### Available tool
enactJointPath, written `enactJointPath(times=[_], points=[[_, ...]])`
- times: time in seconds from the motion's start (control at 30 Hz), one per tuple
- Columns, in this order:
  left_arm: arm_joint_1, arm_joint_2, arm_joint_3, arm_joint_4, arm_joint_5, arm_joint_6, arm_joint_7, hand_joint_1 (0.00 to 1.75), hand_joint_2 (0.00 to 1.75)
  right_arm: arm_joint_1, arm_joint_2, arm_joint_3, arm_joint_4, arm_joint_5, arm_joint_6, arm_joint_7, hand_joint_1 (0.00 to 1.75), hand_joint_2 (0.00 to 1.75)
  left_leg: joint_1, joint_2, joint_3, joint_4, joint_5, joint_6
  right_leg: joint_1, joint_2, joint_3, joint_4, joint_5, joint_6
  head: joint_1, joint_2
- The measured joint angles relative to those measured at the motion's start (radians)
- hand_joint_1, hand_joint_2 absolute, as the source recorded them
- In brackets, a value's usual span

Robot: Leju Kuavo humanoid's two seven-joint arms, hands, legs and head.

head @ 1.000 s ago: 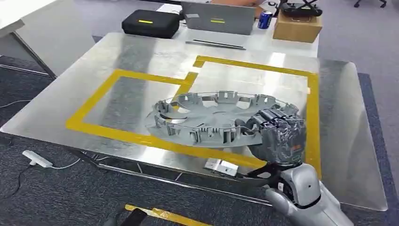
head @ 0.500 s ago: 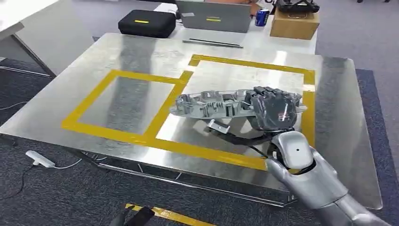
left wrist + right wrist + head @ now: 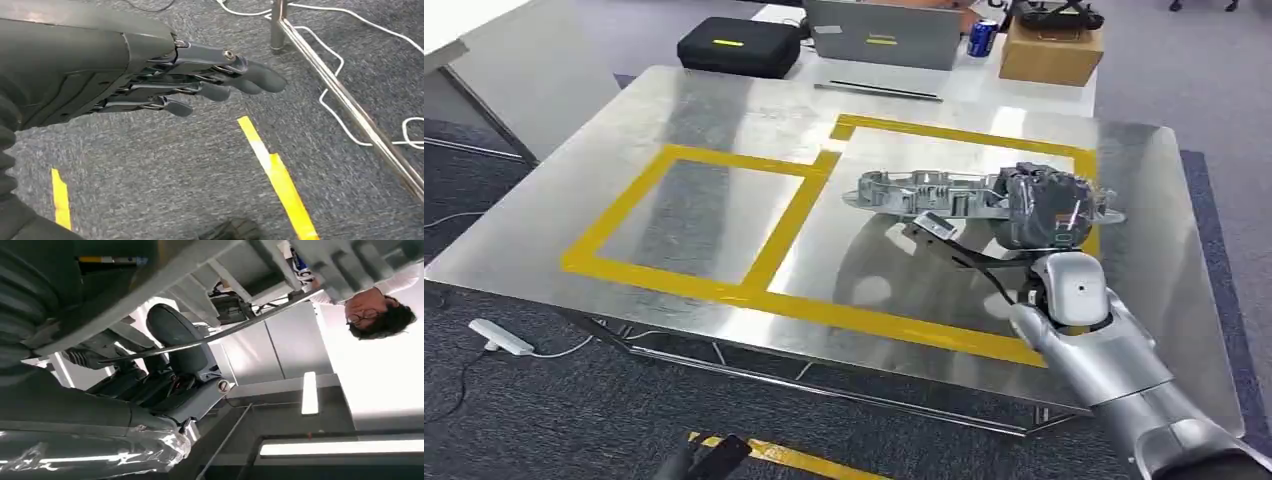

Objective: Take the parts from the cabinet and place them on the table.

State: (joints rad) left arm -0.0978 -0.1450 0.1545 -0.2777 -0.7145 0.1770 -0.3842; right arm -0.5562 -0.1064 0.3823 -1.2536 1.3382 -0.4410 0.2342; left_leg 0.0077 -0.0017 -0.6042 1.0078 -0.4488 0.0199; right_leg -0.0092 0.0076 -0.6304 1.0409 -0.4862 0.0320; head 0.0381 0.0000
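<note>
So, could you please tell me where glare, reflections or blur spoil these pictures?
Head view: the shiny metal table mirrors bright ceiling light in pale patches, and the grey part held by the right hand looks slightly soft. Left wrist view: even light, the left hand sharp over the carpet. Right wrist view: bright lamps wash out one side, while the hand is dark.

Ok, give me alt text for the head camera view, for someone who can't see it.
The robot's right hand holds a grey ring-shaped plastic part over the right yellow-taped square on a shiny metal table. Behind the table sit a black case, a laptop, a blue can and a cardboard box.
</note>
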Motion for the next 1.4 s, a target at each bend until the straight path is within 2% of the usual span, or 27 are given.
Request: enactJointPath(times=[0.07, 0.1, 0.13, 0.2, 0.3, 0.37, 0.47, 0.53, 0.57, 0.63, 0.67, 0.7, 0.73, 0.8, 0.83, 0.87, 0.97, 1.0, 1.07, 1.1, 1.13, 1.17, 1.23, 1.3, 1.33, 1.37, 1.4], points=[[-0.002, 0.0, -0.004, -0.002, 0.005, -0.01, -0.001, 0.0, 1.75, -0.004, 0.001, -0.007, 0.015, 0.0, 0.005, 0.003, 1.75, 1.75, -0.001, 0.0, 0.0, 0.0, -0.001, 0.008, -0.002, 0.0, -0.069, 0.152, -0.073, 0.006, 0.001, 0.0], [-0.001, 0.0, -0.004, -0.002, 0.01, -0.018, -0.005, 0.0, 1.75, -0.003, 0.001, -0.009, 0.024, 0.0, 0.009, 0.004, 1.75, 1.75, -0.001, 0.001, 0.0, 0.001, -0.001, 0.008, -0.002, 0.0, -0.106, 0.228, -0.099, 0.008, 0.003, 0.0], [0.0, 0.002, -0.005, -0.002, 0.015, -0.026, -0.009, 0.0, 1.75, -0.002, 0.001, -0.012, 0.033, -0.002, 0.012, 0.005, 1.75, 1.75, -0.001, 0.0, 0.0, 0.001, -0.002, 0.008, -0.002, 0.0, -0.129, 0.27, -0.105, 0.01, 0.002, 0.0], [0.002, 0.005, -0.01, -0.002, 0.023, -0.04, -0.02, 0.0, 1.75, -0.002, 0.001, -0.016, 0.045, -0.006, 0.015, 0.005, 1.75, 1.75, -0.001, 0.0, 0.001, 0.002, -0.002, 0.008, -0.002, -0.001, -0.112, 0.222, -0.055, 0.008, 0.002, 0.0], [0.001, 0.007, -0.02, -0.002, 0.028, -0.043, -0.029, 0.0, 1.75, -0.003, 0.002, -0.018, 0.054, -0.009, 0.015, 0.003, 1.75, 1.75, -0.001, -0.001, 0.005, 0.002, -0.005, 0.005, -0.002, -0.005, -0.03, 0.056, 0.03, 0.002, 0.002, 0.0], [0.0, 0.01, -0.024, -0.002, 0.031, -0.044, -0.03, 0.0, 1.75, -0.006, 0.007, -0.02, 0.062, -0.01, 0.015, 0.003, 1.75, 1.75, -0.01, -0.001, -0.001, 0.01, -0.008, -0.005, 0.002, -0.009, 0.02, -0.03, 0.025, -0.005, 0.003, 0.0], [0.002, 0.013, -0.029, -0.002, 0.032, -0.054, -0.034, 0.0, 1.75, 0.0, 0.01, -0.02, 0.074, -0.011, 0.017, 0.003, 1.75, 1.75, -0.007, 0.0, -0.003, 0.004, -0.002, -0.018, 0.005, -0.005, 0.011, -0.022, 0.027, -0.018, 0.0, 0.0], [0.002, 0.016, -0.031, -0.003, 0.04, -0.05, -0.037, 0.0, 1.75, -0.001, 0.011, -0.02, 0.081, -0.01, 0.024, 0.002, 1.75, 1.75, -0.006, 0.0, -0.01, 0.026, -0.029, -0.03, -0.002, -0.006, 0.018, -0.031, 0.032, -0.029, -0.001, 0.0], [0.002, 0.017, -0.031, -0.003, 0.045, -0.042, -0.037, 0.0, 1.75, 0.0, 0.016, -0.019, 0.084, -0.009, 0.031, 0.002, 1.75, 1.75, -0.005, 0.0, -0.033, 0.08, -0.064, -0.033, -0.002, -0.007, 0.018, -0.031, 0.031, -0.037, -0.005, 0.0], [0.003, 0.017, -0.032, -0.003, 0.048, -0.031, -0.034, 0.0, 1.75, 0.008, 0.021, -0.016, 0.093, -0.01, 0.044, 0.002, 1.75, 1.75, -0.004, 0.0, -0.1, 0.227, -0.132, -0.037, 0.0, -0.007, 0.019, -0.031, 0.03, -0.039, -0.004, 0.0], [0.005, 0.017, -0.032, -0.003, 0.048, -0.021, -0.025, 0.0, 1.75, 0.016, 0.022, -0.015, 0.098, -0.01, 0.053, 0.002, 1.75, 1.75, -0.004, 0.0, -0.128, 0.282, -0.146, -0.038, 0.001, -0.007, 0.019, -0.03, 0.029, -0.04, -0.004, 0.0], [0.007, 0.017, -0.033, -0.003, 0.048, -0.012, -0.017, 0.0, 1.75, 0.024, 0.024, -0.013, 0.103, -0.011, 0.063, 0.002, 1.75, 1.75, -0.004, 0.0, -0.133, 0.291, -0.136, -0.039, 0.001, -0.006, 0.019, -0.03, 0.029, -0.04, -0.003, 0.0], [0.007, 0.017, -0.034, -0.003, 0.048, -0.006, -0.012, 0.0, 1.75, 0.031, 0.025, -0.01, 0.109, -0.011, 0.068, 0.002, 1.75, 1.75, -0.004, 0.0, -0.12, 0.26, -0.105, -0.037, 0.001, -0.005, 0.019, -0.029, 0.029, -0.04, -0.004, 0.0], [0.006, 0.017, -0.037, -0.003, 0.048, -0.002, -0.009, 0.0, 1.75, 0.037, 0.028, -0.006, 0.116, -0.011, 0.068, -0.001, 1.75, 1.75, -0.004, 0.0, -0.047, 0.111, -0.016, -0.027, 0.001, -0.002, 0.021, -0.028, 0.028, -0.039, -0.004, 0.0], [0.005, 0.018, -0.037, -0.003, 0.048, 0.0, -0.008, 0.0, 1.75, 0.037, 0.03, -0.004, 0.118, -0.01, 0.068, -0.002, 1.75, 1.75, -0.005, -0.001, -0.015, 0.044, 0.009, -0.02, 0.001, -0.001, 0.021, -0.028, 0.028, -0.038, -0.004, 0.0], [0.004, 0.018, -0.038, -0.003, 0.048, 0.001, -0.008, 0.0, 0.0, 0.036, 0.03, -0.003, 0.12, -0.011, 0.069, -0.001, 1.75, 1.75, -0.009, -0.001, -0.001, 0.019, -0.002, -0.017, 0.009, 0.0, 0.018, -0.025, 0.027, -0.033, -0.003, 0.0], [0.005, 0.018, -0.042, -0.003, 0.048, 0.002, -0.007, 0.0, 0.0, 0.036, 0.031, 0.0, 0.128, -0.011, 0.069, -0.002, 1.75, 1.75, -0.012, 0.0, -0.003, 0.006, -0.007, -0.012, 0.003, 0.0, 0.012, -0.031, 0.034, -0.017, -0.004, 0.0], [0.006, 0.017, -0.045, -0.003, 0.048, 0.002, -0.006, 0.0, 0.0, 0.036, 0.031, 0.002, 0.129, -0.011, 0.073, -0.002, 1.75, 1.75, -0.006, 0.001, 0.001, -0.004, 0.0, -0.003, 0.005, 0.0, 0.011, -0.028, 0.031, -0.011, -0.003, 0.0], [0.002, 0.017, -0.046, -0.004, 0.055, 0.008, -0.002, 0.0, 0.0, 0.032, 0.031, 0.003, 0.132, -0.012, 0.1, -0.001, 1.75, 1.75, -0.003, 0.001, 0.004, -0.007, 0.002, 0.004, 0.002, -0.002, -0.018, 0.025, -0.01, -0.002, 0.005, 0.0], [0.002, 0.016, -0.046, -0.004, 0.056, 0.012, 0.003, 0.0, 0.0, 0.034, 0.031, 0.004, 0.137, -0.012, 0.117, -0.001, 1.71, 1.75, -0.003, 0.001, 0.004, -0.007, 0.002, 0.006, 0.0, -0.002, -0.05, 0.1, -0.049, 0.002, 0.005, 0.0], [0.002, 0.014, -0.047, -0.004, 0.058, 0.017, 0.009, 0.0, 0.0, 0.042, 0.031, 0.01, 0.145, -0.012, 0.131, -0.002, 1.24, 1.75, -0.003, 0.001, 0.004, -0.007, 0.002, 0.007, -0.001, -0.002, -0.088, 0.18, -0.082, 0.005, 0.003, 0.0], [0.003, 0.014, -0.047, -0.004, 0.06, 0.021, 0.011, 0.0, 0.0, 0.054, 0.031, 0.018, 0.159, -0.013, 0.144, -0.005, 0.07, 1.75, -0.003, 0.001, 0.004, -0.007, 0.001, 0.009, -0.002, -0.002, -0.117, 0.24, -0.099, 0.008, 0.005, 0.0], [0.007, 0.014, -0.049, -0.004, 0.066, 0.024, 0.015, 0.0, 0.0, 0.078, 0.031, 0.035, 0.183, -0.019, 0.159, -0.014, 0.0, 1.75, -0.003, -0.001, 0.005, -0.006, 0.0, 0.009, -0.004, -0.003, -0.114, 0.23, -0.07, 0.01, 0.005, 0.0], [0.007, 0.014, -0.052, -0.004, 0.067, 0.027, 0.016, 0.0, 0.0, 0.084, 0.031, 0.052, 0.195, -0.037, 0.185, -0.04, 0.0, 1.75, -0.002, -0.001, 0.006, -0.005, -0.002, 0.006, -0.006, -0.005, -0.045, 0.09, 0.005, 0.007, 0.004, 0.0], [0.007, 0.014, -0.055, -0.004, 0.068, 0.028, 0.016, 0.0, 0.0, 0.083, 0.031, 0.062, 0.198, -0.045, 0.195, -0.053, 0.0, 0.0, -0.002, -0.001, 0.008, -0.004, -0.004, 0.002, -0.007, -0.009, -0.003, 0.009, 0.036, 0.006, 0.005, 0.0], [0.006, 0.014, -0.056, -0.004, 0.069, 0.029, 0.017, 0.0, 0.0, 0.082, 0.031, 0.074, 0.202, -0.051, 0.205, -0.063, 0.0, 0.0, -0.009, 0.001, 0.004, -0.003, -0.006, -0.006, 0.0, -0.009, 0.023, -0.012, 0.017, 0.005, 0.005, 0.0], [0.006, 0.015, -0.057, -0.004, 0.075, 0.029, 0.019, 0.0, 0.0, 0.082, 0.031, 0.082, 0.203, -0.058, 0.219, -0.07, 0.0, 0.0, -0.01, 0.001, 0.001, 0.004, -0.006, -0.009, -0.002, -0.007, 0.023, -0.026, 0.018, -0.004, 0.002, 0.0]])
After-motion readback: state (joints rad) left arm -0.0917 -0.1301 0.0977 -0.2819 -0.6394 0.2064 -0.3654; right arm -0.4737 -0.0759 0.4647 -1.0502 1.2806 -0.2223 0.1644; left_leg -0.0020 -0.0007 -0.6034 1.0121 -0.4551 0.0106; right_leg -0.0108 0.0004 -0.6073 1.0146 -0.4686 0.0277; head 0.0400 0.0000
